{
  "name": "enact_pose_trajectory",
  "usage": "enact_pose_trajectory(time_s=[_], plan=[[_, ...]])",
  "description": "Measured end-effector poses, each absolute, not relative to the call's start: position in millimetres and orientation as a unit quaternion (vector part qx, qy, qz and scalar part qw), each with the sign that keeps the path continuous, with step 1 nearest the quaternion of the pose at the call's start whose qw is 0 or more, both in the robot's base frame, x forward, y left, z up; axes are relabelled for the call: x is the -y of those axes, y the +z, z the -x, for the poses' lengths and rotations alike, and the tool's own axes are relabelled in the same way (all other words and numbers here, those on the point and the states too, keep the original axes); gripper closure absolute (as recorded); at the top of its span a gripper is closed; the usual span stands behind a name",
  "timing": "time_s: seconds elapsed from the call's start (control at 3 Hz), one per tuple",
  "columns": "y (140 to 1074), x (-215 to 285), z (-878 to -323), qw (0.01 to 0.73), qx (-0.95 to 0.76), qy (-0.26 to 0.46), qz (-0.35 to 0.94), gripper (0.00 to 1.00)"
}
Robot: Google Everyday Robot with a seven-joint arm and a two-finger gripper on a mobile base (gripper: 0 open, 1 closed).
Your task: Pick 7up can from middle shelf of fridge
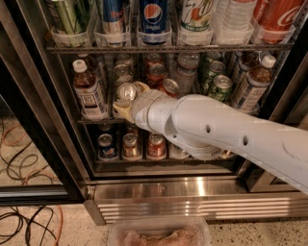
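The 7up can (126, 92), pale silver with its pull-tab top showing, is at the front of the middle shelf (94, 121) of the fridge (42, 120), left of centre. My gripper (129, 99) reaches in from the right on a thick white arm (226, 134). Its cream fingers (120, 110) sit on either side of the can and are closed against its body. The can is starting to lift off the shelf. The arm hides the right part of the shelf's front row.
A brown tea bottle (88, 93) stands just left of the can. Red cans (156, 72) and green cans (219, 86) are behind and to the right. Large Pepsi (154, 19) and Coke (279, 14) cans fill the rack above. Small cans (130, 145) are below. Cables (24, 144) lie on the floor; a plastic tub (159, 233) is in front.
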State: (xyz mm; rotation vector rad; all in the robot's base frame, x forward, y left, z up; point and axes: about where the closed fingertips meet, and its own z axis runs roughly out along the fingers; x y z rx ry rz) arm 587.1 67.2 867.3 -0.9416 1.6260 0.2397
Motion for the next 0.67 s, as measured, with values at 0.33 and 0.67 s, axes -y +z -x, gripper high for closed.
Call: enact_pose_trajectory(time_s=[0.33,0.67], plan=[[885.4,-53.6,-578.6,0.592,-0.691,0.095,0.403,1.00],[899.0,-47.7,-575.1,0.603,-0.684,0.095,0.400,1.00]])
